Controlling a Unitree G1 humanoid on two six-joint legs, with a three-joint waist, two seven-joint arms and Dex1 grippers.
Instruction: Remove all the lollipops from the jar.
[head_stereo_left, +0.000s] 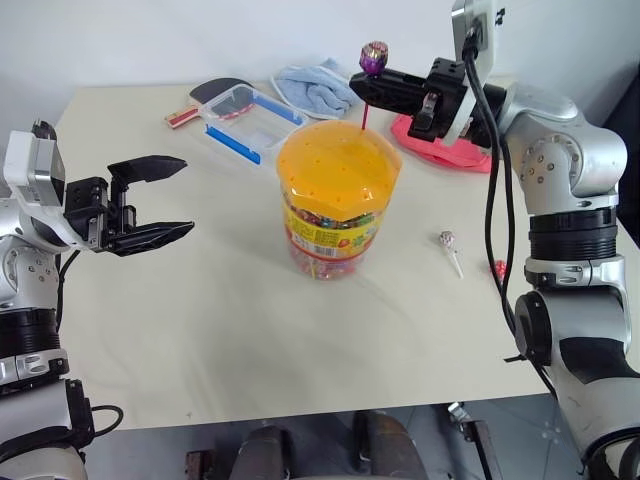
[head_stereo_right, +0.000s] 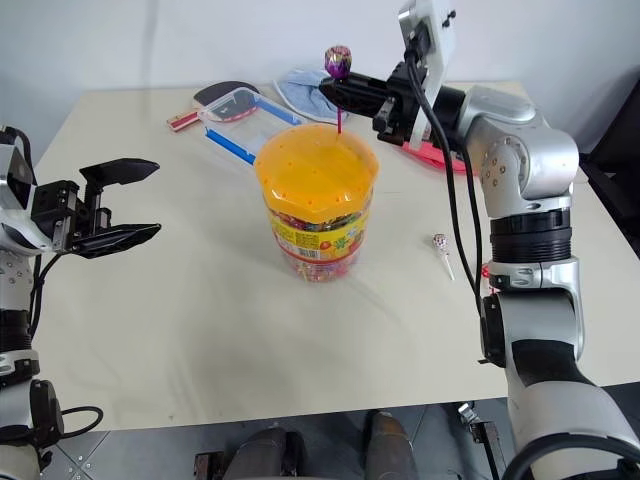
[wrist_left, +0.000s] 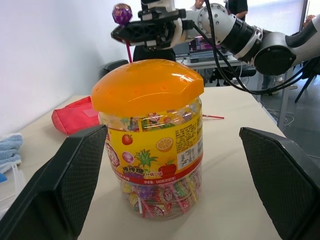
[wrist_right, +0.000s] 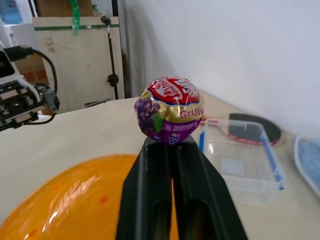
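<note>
The jar (head_stereo_left: 334, 195), a clear tub with a yellow-red label and an orange domed lid (head_stereo_left: 338, 165), stands mid-table. My right gripper (head_stereo_left: 362, 88) reaches in over the lid's far edge, shut on the thin stick of a purple lollipop (head_stereo_left: 374, 57). Its wrapped head (wrist_right: 170, 116) sits just above the fingertips, and the stick runs down to the lid. A silvery-pink lollipop (head_stereo_left: 448, 242) lies on the table right of the jar, and a bit of a red one (head_stereo_left: 498, 268) shows near the right edge. My left gripper (head_stereo_left: 185, 195) is open, level, left of the jar, with the fingers (wrist_left: 75, 185) apart from it.
Behind the jar lie a flat clear box with blue clips (head_stereo_left: 246, 122), a red-and-black paddle (head_stereo_left: 196, 101), a blue cloth (head_stereo_left: 312, 86) and a red pouch (head_stereo_left: 446, 150). Bare tabletop (head_stereo_left: 230, 330) stretches in front of the jar to the near edge.
</note>
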